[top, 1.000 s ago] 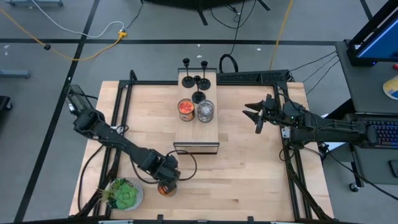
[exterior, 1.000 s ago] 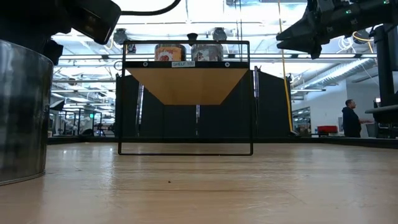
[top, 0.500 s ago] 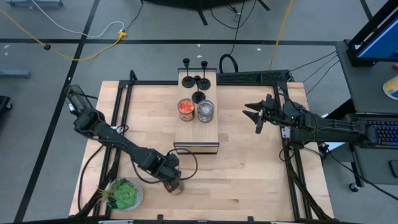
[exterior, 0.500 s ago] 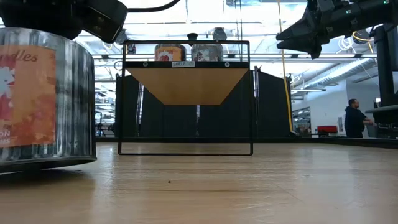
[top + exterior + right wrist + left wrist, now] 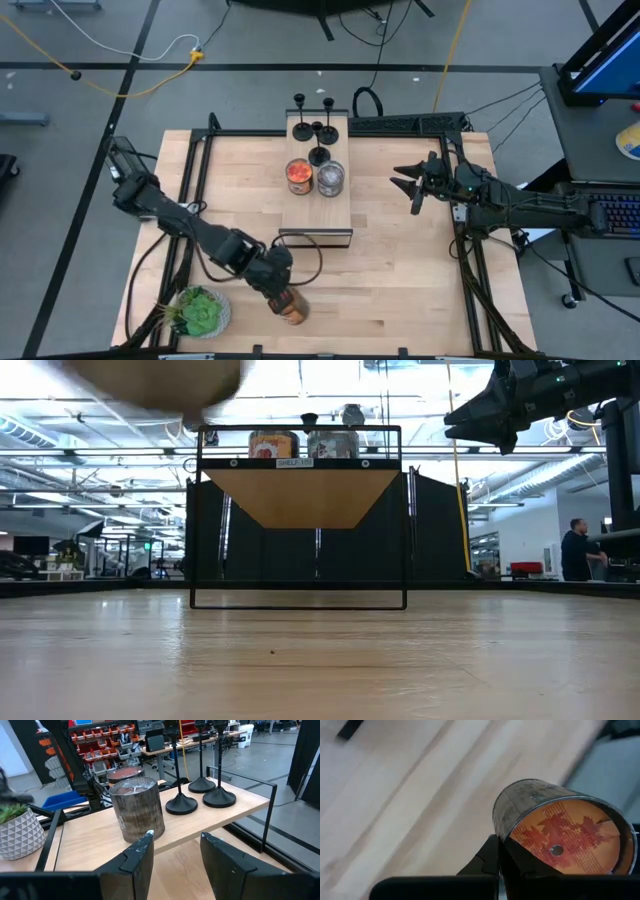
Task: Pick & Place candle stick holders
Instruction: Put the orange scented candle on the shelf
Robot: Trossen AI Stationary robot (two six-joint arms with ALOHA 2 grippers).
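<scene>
Pale butcher-block table (image 5: 400,270), planks with visible grain, framed by black rails. Sitting mid-table: a little shelf (image 5: 318,205) with a thin black wire frame and a light wood top, white tag on the front bar reading "SHELF" plus some digits too small to make out. Up on that top, at the far end, the candle holders (image 5: 317,128): matte black, round flat bases, skinny upright stems, bunched close together. Just in front of them, two tins side by side, one orange-topped (image 5: 299,175), one dull grey metal (image 5: 330,179). Down near the front edge, left gripper (image 5: 283,300) clamped on a third tin (image 5: 560,832), fingers closed around its side; mottled, scuffed steel wall, round orange face with a red maple-leaf print and lettering too blurry to read. Right next door, a spiky green plant (image 5: 196,312) in a faceted white pot. Right gripper (image 5: 412,186) hanging above the table well to the shelf's right, dark fingers (image 5: 135,860) spread apart with chipped paint on the tips, holding nothing, pointed at the grey tin.
</scene>
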